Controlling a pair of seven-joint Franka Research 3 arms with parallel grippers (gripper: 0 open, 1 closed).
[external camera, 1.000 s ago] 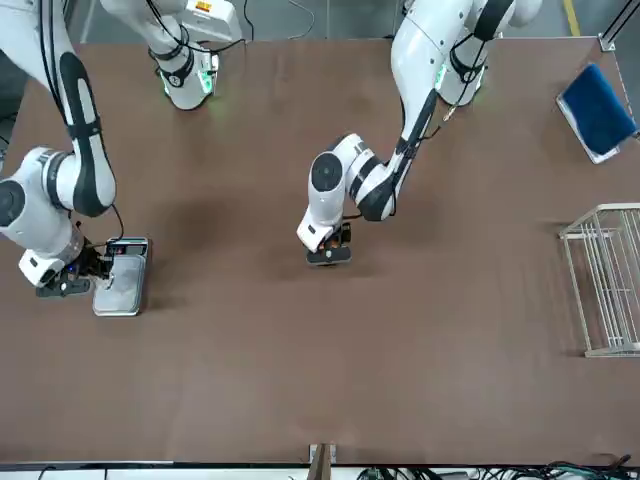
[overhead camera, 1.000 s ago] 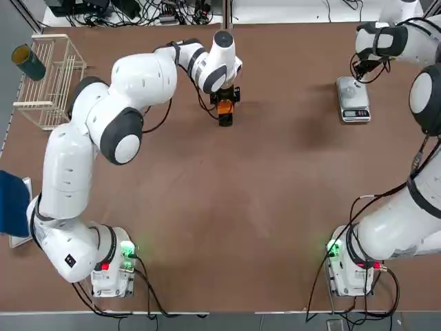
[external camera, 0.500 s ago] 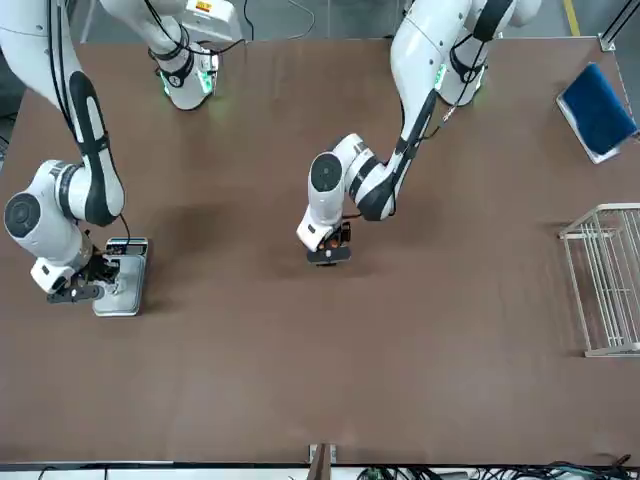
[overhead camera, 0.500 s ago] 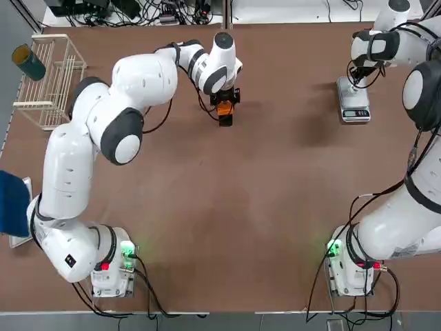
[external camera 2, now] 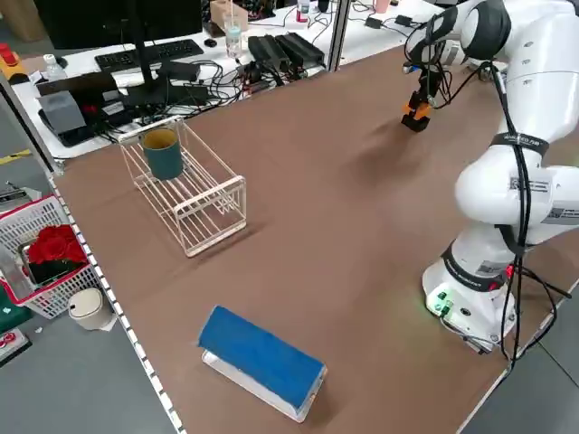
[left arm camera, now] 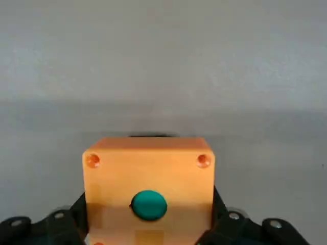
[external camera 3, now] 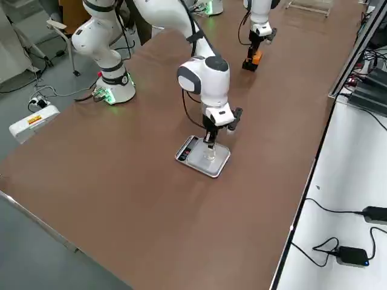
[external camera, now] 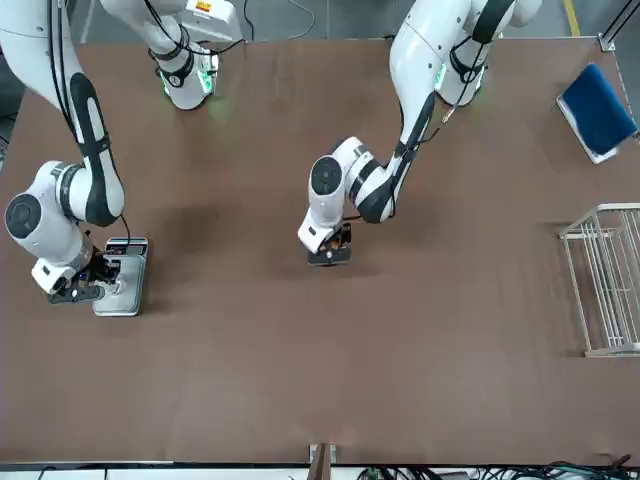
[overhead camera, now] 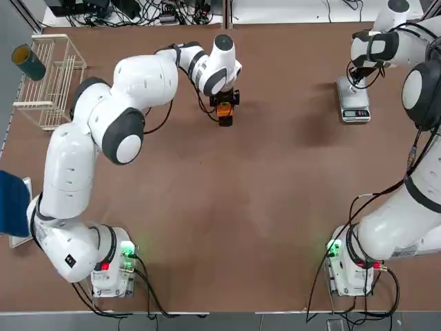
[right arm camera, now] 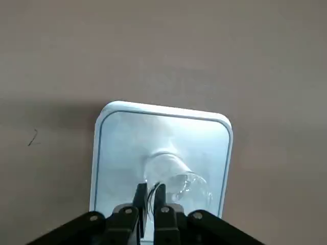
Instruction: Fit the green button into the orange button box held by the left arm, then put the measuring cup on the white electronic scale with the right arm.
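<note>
The orange button box (left arm camera: pixel 148 168) sits between my left gripper's (overhead camera: pixel 224 105) fingers, which are shut on its sides, just above the table at the far middle. The green button (left arm camera: pixel 148 204) is seated in the box's round hole. At the far right, the white electronic scale (overhead camera: pixel 353 103) lies on the table. The clear measuring cup (right arm camera: pixel 179 181) stands on its silvery plate (right arm camera: pixel 163 127). My right gripper (right arm camera: pixel 149 195) reaches down over the scale, and its two fingers pinch the cup's rim.
A wire basket (overhead camera: pixel 52 79) with a dark green cup (overhead camera: pixel 29 62) stands at the far left corner. A blue-topped flat object (overhead camera: pixel 12 203) lies at the table's left edge. Open brown tabletop stretches between the two arms.
The right arm swung its wrist round over the scale and has since held still there with the cup. The left arm and the orange box have barely moved.
</note>
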